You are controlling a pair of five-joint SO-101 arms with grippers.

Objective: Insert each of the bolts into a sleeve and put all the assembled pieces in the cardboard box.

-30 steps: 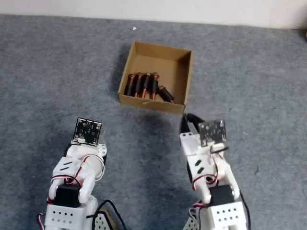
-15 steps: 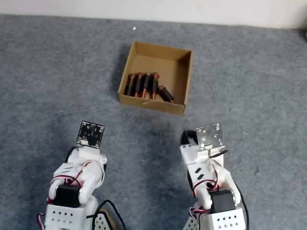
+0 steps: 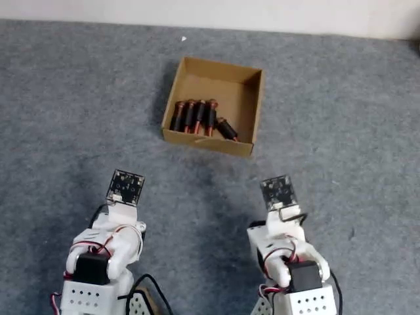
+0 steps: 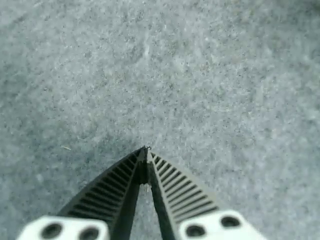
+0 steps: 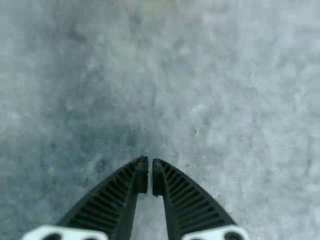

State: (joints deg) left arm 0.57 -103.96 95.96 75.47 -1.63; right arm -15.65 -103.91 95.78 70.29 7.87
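The cardboard box (image 3: 205, 141) sits on the grey carpet at the back centre. Several black sleeves with copper bolts in them (image 3: 197, 117) lie side by side inside it, along its near wall. My left arm (image 3: 108, 243) is folded back at the near left and my right arm (image 3: 285, 246) at the near right, both well short of the box. The left gripper (image 4: 146, 151) is shut and holds nothing, with bare carpet under it. The right gripper (image 5: 149, 165) is also shut and holds nothing, a hairline gap showing between its tips.
Grey carpet (image 3: 341, 131) covers the whole table. A pale wall strip (image 3: 262, 13) runs along the far edge. Open carpet lies between the arms and the box and on both sides of it.
Both arms have drawn back toward the near edge. The right arm pulled away from the box's near right corner, and its black fingers slipped out of sight under its wrist.
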